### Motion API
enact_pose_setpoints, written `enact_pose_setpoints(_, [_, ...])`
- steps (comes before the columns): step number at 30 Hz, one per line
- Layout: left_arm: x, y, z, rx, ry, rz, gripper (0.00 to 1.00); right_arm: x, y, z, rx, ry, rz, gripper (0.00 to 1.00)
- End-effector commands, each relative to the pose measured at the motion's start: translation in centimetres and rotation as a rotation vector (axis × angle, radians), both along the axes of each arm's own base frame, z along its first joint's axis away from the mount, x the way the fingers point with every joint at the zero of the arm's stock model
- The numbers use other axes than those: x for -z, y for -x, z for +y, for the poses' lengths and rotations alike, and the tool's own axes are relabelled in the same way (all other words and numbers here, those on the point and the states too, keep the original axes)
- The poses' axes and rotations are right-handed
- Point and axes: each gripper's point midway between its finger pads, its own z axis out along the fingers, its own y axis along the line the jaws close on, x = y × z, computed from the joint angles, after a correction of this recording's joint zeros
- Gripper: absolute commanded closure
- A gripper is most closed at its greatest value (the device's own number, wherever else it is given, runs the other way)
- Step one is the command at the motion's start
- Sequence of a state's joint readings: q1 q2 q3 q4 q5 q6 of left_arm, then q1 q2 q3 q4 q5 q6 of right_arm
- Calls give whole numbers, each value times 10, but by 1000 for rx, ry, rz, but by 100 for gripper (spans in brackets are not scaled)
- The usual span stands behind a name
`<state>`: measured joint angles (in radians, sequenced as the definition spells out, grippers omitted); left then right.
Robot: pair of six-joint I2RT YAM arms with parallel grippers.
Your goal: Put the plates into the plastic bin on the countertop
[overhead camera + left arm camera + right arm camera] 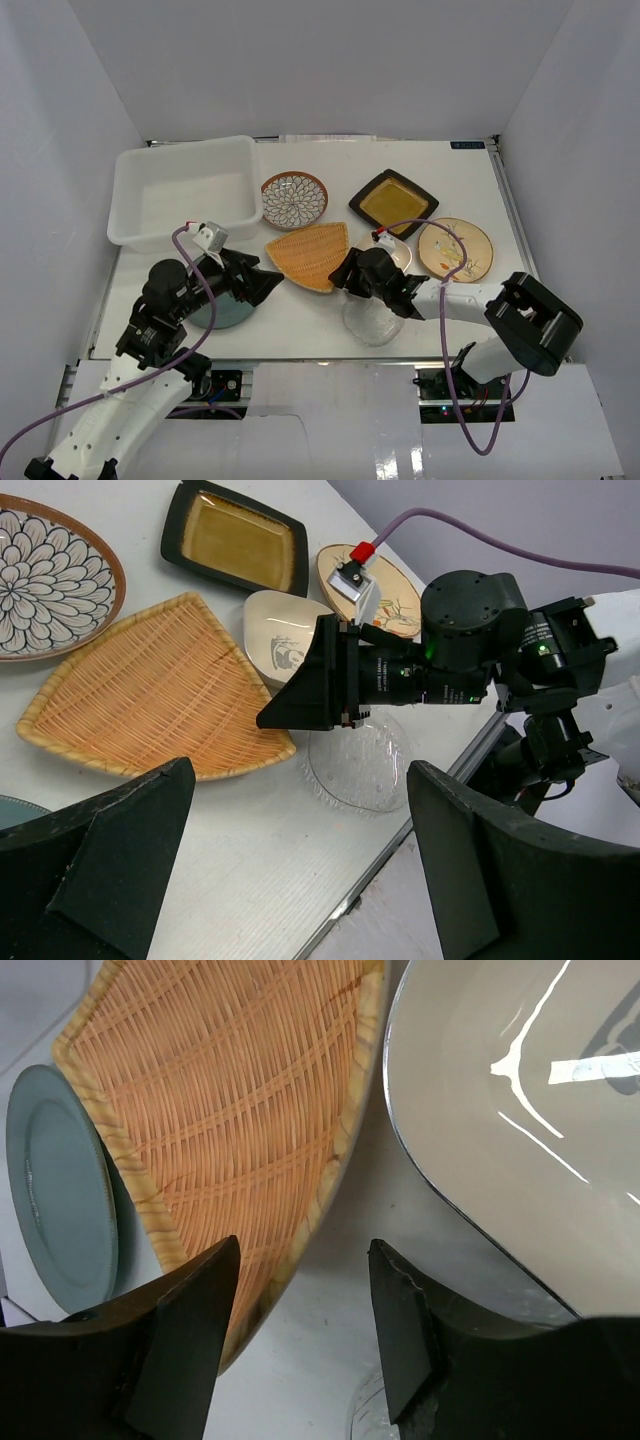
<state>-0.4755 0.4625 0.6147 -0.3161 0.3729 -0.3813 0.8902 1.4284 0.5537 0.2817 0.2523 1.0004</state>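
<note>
Hovering at centre frame, the right arm (375, 272) is closing its jaws beside the orange woven plate (305, 255); the left arm (165, 295), lower left, is holding its jaws released.

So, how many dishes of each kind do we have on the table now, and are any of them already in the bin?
Round plates: 3 (grey-blue plate, petal-patterned plate, cream floral plate)
Black square plate: 1
Orange woven tray: 1
Cream bowl: 1
Clear glass dish: 1
Total: 7 dishes, all on the table; 0 in the bin.
</note>
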Motion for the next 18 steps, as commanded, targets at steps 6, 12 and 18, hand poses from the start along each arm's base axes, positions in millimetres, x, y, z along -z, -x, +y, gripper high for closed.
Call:
enact_pose_setpoints(6, [-16,4,4,-10,14,-45,2,-24,-24,28,71,-157,-43,58])
enact_pose_setpoints(12, [-18,3,9,-44,20,-52,2,-40,-21,16,108,-186,-92,91])
enact_pose_setpoints(18, [-26,-4,18,-129,45,-55,2,-113,-4,2,73,-158,-259,92])
